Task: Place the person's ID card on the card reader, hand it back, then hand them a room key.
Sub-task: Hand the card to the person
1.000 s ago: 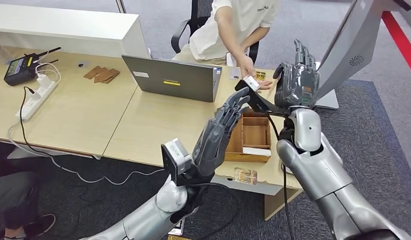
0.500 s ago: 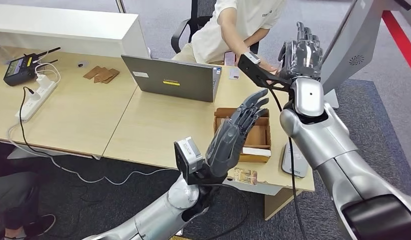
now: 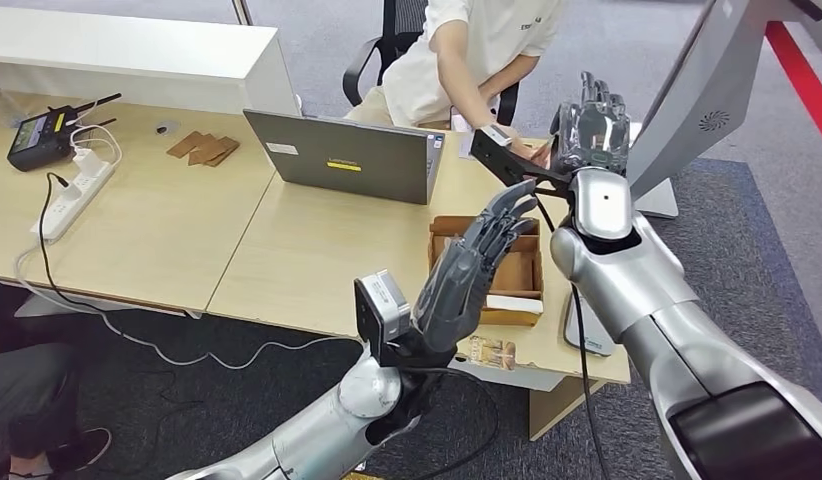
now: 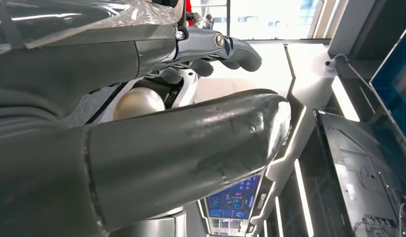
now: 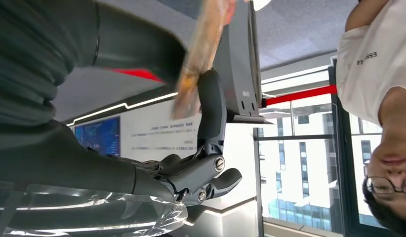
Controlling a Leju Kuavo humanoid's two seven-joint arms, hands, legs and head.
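The right robot hand [image 3: 591, 128] is raised over the far right end of the worktop [image 3: 287, 250], fingers pointing up toward the seated person [image 3: 467, 50]. In the right wrist view a card [image 5: 198, 59] — blurred, orange-tan — lies against one dark finger [image 5: 212, 106] of that hand, with the thumb on its other side; it looks held there, though the blur leaves the grip itself unclear. The person's hand [image 3: 514, 148] reaches in just beside the robot's fingers; contact with the card cannot be told.

The left robot hand [image 3: 472, 265] hovers above a wooden box [image 3: 517, 270] with compartments — fingers straight and apart, holding nothing. A pale card [image 3: 514, 303] lies at the box's near edge.

Behind the box stands a grey laptop [image 3: 347, 160], lid toward the robot. Far left on the worktop are a white power strip [image 3: 77, 190], a black handheld radio [image 3: 42, 135] and a few brown pieces [image 3: 202, 148]. A grey flat device [image 3: 587, 330] sits at the worktop's near right corner, partly hidden by the right arm.
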